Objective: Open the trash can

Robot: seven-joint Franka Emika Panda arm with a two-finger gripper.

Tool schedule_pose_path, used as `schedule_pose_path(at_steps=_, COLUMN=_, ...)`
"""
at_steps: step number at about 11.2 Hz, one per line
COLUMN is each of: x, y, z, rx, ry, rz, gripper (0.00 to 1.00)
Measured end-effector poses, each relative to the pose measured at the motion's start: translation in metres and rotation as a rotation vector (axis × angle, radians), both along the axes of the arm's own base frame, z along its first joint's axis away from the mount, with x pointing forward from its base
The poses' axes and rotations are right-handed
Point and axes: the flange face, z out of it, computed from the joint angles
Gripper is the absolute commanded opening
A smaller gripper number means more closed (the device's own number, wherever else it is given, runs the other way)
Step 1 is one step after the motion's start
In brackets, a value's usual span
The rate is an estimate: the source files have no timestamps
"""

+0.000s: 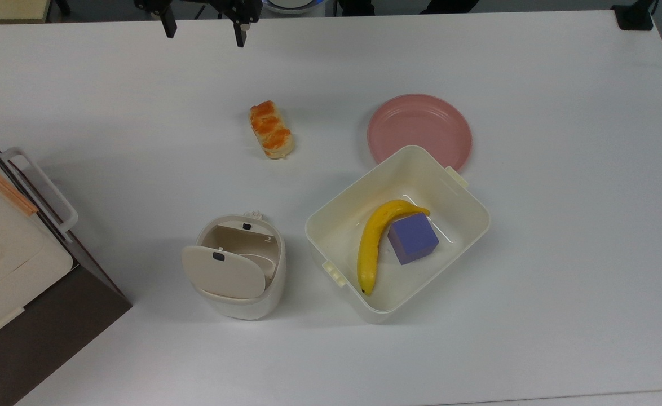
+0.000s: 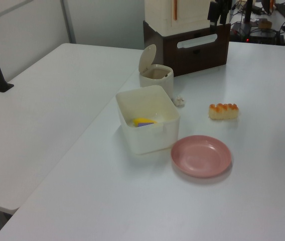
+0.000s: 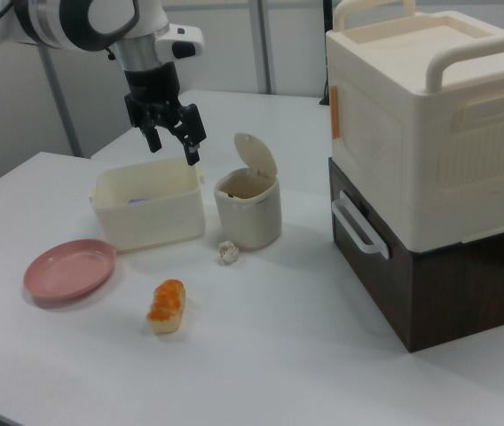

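A: Tool [image 1: 203,31] first. Fingers spread wide, nothing between them, hanging above the bare far edge of the bench [image 1: 562,254] in the top view. Also up high in the right view [image 3: 171,138].

B: Why so far off?

A: My read: job looks finished. The trash can [image 1: 241,268] sits well apart from the tool, lid [image 1: 223,273] flipped up on its hinge, inside exposed. Right view shows the lid [image 3: 256,154] standing nearly upright over the open mouth, so no reason to hold anything.

B: Button?

A: Small black dot on the lid [image 1: 217,256], another dark spot on the rim. Untouched right now.

B: What's around it?

A: Bread roll [image 1: 271,129] lies alone between tool and can. Tiny crumpled scrap [image 3: 228,252] just beside the can's base. Cream tub [image 1: 331,225] sits next to the can on the top view's right, holding a banana [image 1: 371,245] and a purple block [image 1: 413,238], touching each other. Pink plate [image 1: 421,127] just behind the tub, tub edge overlapping it from above.

B: Surface, room?

A: White bench, smooth, matte glare. A second white table [image 2: 37,115] butts against it in the left view. Big cream box with handles [image 3: 421,115] stacked on a dark brown cabinet [image 3: 429,284] at the bench edge near the can. Grey partition walls behind, cables and gear at the far end.
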Motion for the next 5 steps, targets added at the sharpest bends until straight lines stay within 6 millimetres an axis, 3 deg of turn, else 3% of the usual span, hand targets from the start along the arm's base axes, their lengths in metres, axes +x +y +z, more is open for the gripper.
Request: schedule_pose_path(at_steps=5, x=-0.0035, y=-0.0022, z=-0.0020, rx=0.000, ry=0.003, rz=-0.013, gripper=1.00)
